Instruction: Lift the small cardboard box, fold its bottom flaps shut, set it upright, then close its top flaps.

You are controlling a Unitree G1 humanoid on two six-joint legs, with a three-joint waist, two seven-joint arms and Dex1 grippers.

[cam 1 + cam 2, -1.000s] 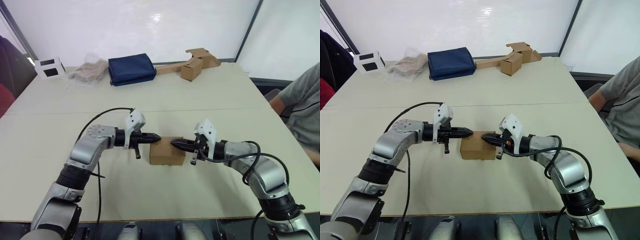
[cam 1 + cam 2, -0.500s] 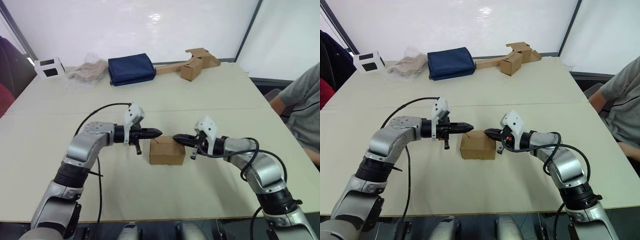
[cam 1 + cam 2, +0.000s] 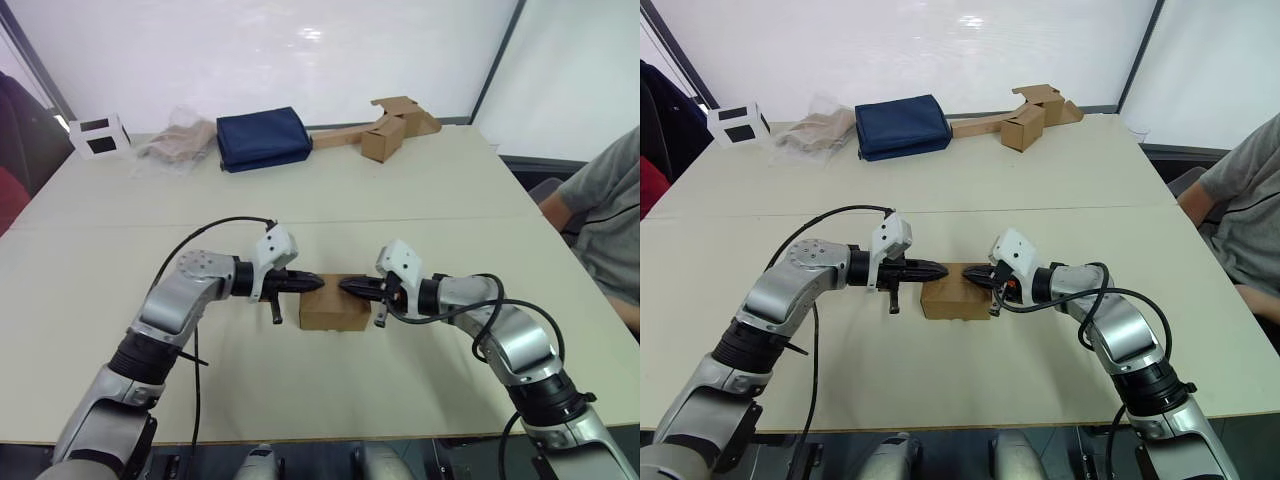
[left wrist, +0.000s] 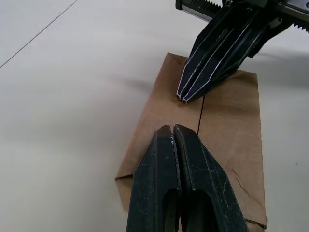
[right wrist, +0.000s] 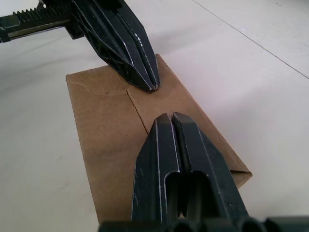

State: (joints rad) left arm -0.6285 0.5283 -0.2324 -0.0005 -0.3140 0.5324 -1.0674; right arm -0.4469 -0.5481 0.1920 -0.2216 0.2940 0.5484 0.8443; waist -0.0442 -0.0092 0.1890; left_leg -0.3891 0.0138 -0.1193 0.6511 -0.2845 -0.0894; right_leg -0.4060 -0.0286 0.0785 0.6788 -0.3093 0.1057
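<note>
Pressing top flaps (image 4: pixel 205 121) of small cardboard box (image 3: pixel 333 307) mid-tabletop (image 3: pixel 420 180): left pincer (image 3: pixel 318 284) and right pincer (image 3: pixel 346 286) both pinched closed, empty, tips over centre seam. Light, thin-walled (dents easily); grip side walls.

Both arms extend forward, elbows out, forearms angled inward. Left gripper (image 3: pixel 318 285) and right gripper (image 3: pixel 345 287) point at each other, tips near but apart. Each gripper's fingers are pressed together, empty.
</note>
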